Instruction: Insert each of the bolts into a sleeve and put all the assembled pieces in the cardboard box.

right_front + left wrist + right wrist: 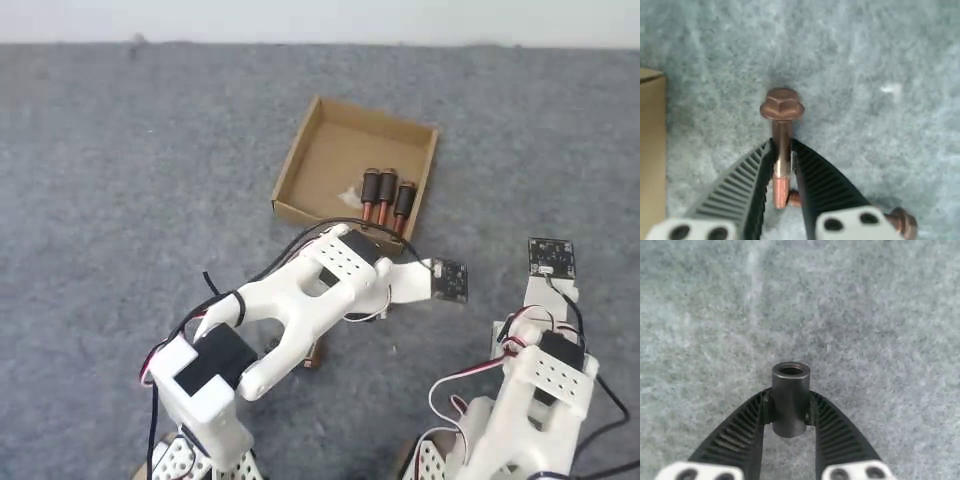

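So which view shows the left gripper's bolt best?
Left wrist view: the bolt, hex head clear, sits clamped in the left gripper. In the high view the left arm covers it; the right wrist view faces a sleeve.

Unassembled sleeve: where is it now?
Right wrist view: the sleeve is gripped in the right end effector, open bore facing the camera, above grey carpet. In the high view the right arm sits right of the cardboard box.
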Available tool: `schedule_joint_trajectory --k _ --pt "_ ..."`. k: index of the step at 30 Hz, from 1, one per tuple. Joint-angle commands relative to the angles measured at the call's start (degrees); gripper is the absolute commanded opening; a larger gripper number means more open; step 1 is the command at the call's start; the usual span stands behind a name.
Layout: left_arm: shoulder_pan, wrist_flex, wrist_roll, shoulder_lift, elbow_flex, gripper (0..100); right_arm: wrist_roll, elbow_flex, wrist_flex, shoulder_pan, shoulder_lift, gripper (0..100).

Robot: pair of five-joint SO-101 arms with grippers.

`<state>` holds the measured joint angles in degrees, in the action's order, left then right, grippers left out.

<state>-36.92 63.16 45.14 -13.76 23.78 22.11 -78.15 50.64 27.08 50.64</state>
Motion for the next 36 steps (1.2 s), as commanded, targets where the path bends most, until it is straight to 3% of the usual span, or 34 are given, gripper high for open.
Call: schedule_joint_trajectory --k 1,9,12,20,32,36 --pt "-1.14 -0.44 -12.66 0.70 -2.95 1 0.62 0.35 -0.92 -0.66 1.80 0.7" --pt "-0.79 -0.35 -50.02 0.62 -8.13 2 0.62 0.35 -1.01 -0.57 1.80 0.7" --pt "-0.79 -0.26 -57.05 0.62 -7.96 2 0.62 0.35 -1.01 -0.57 1.80 0.7" --pt "-0.79 -0.09 -57.49 0.09 -7.69 15 0.62 0.35 -1.01 -0.57 1.80 0.7" --pt "-0.70 -5.89 -56.35 -3.08 -8.40 15 0.62 0.35 -1.01 -0.66 1.80 0.7" --pt "-0.62 0.53 -54.15 -8.09 -14.81 15 0.62 0.35 -1.01 -0.66 1.80 0.7"
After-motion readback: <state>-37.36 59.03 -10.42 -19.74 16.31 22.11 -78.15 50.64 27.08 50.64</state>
